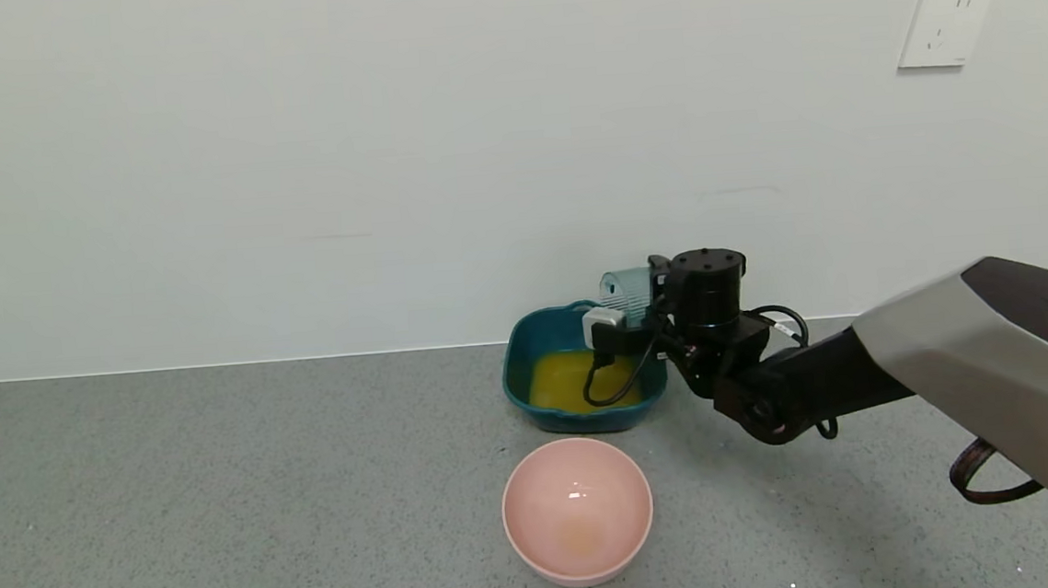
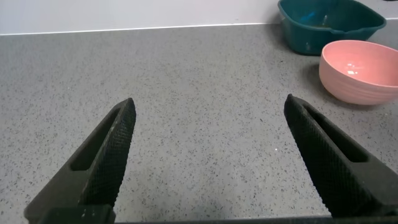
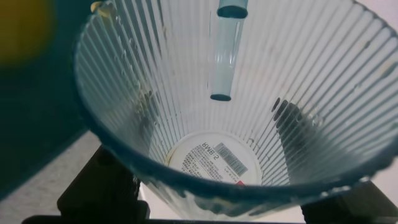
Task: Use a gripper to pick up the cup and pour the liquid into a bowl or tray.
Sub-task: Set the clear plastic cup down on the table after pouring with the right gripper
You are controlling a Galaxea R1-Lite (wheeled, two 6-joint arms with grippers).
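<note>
My right gripper (image 1: 640, 309) is shut on the cup (image 1: 625, 289) and holds it tipped on its side over the back right corner of the teal dish (image 1: 515, 368). The orange-yellow liquid (image 1: 567, 379) lies pooled in the dish. In the right wrist view I look into the ribbed cup (image 3: 236, 124): it holds no pool of liquid, only small yellow traces on its wall, and a label shows through its base. The dish (image 3: 31, 137) lies below it. My left gripper (image 2: 209, 102) is open and empty, well above bare table, out of the head view.
A round pink bowl (image 1: 578, 512) stands in front of the teal dish, with a faint yellowish smear at its bottom. It also shows in the left wrist view (image 2: 360, 71), beside the dish (image 2: 298, 18). The wall runs close behind the dish, with a socket (image 1: 945, 25) high on the right.
</note>
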